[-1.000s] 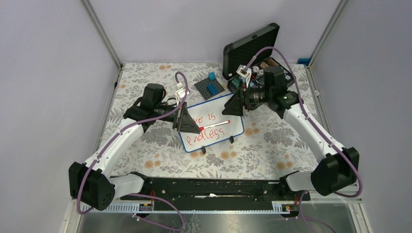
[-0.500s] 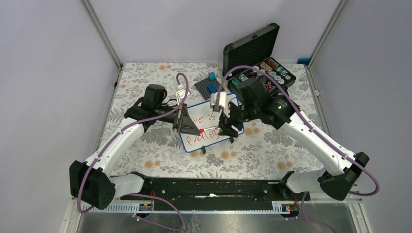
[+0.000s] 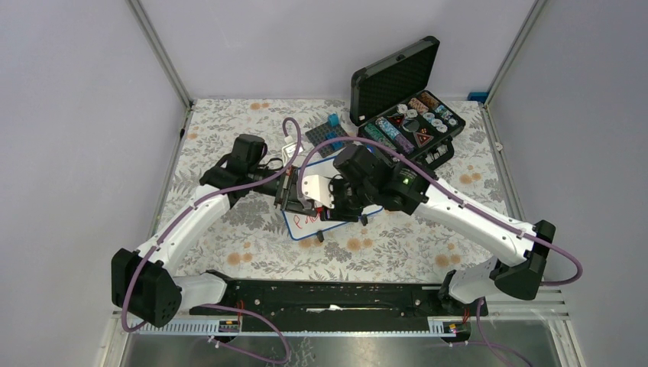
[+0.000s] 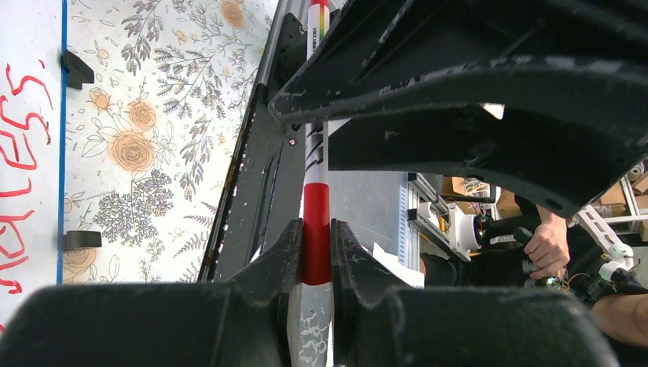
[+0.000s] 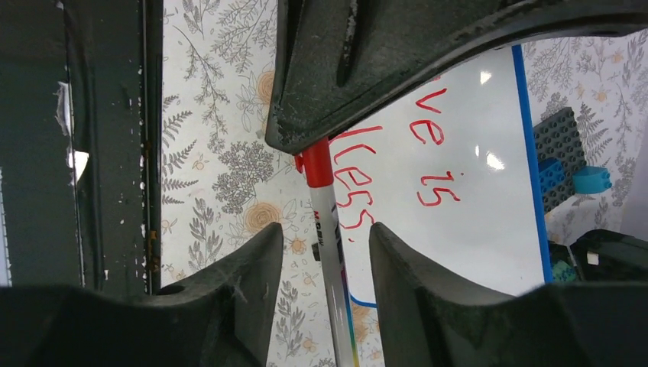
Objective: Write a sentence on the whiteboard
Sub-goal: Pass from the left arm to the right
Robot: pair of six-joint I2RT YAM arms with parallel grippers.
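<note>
Though seemingly done w/ sentence point(image 5: 430, 131), two red lines on whiteboard point(image 5: 474, 202) mid counter point(image 3: 382, 248), pinches marker point(image 5: 319, 167) in left jaws over whiteboard's left edge; straddles it w/ right jaws apart. Prob. remaining: handover, stowing.

The whiteboard point(image 3: 306, 228) sits near the middle of the table point(image 3: 221, 130), with the sentence point(image 5: 428, 157) on it. Over its left part, the marker point(image 4: 316, 176) is pinched in the left gripper point(image 4: 315, 237) and runs between the parted fingers of the right gripper point(image 5: 327, 241), seemingly without touching them. Behind the whiteboard lies the baseplate point(image 3: 327, 138). The case point(image 3: 409, 115) stands at the far right corner.
</note>
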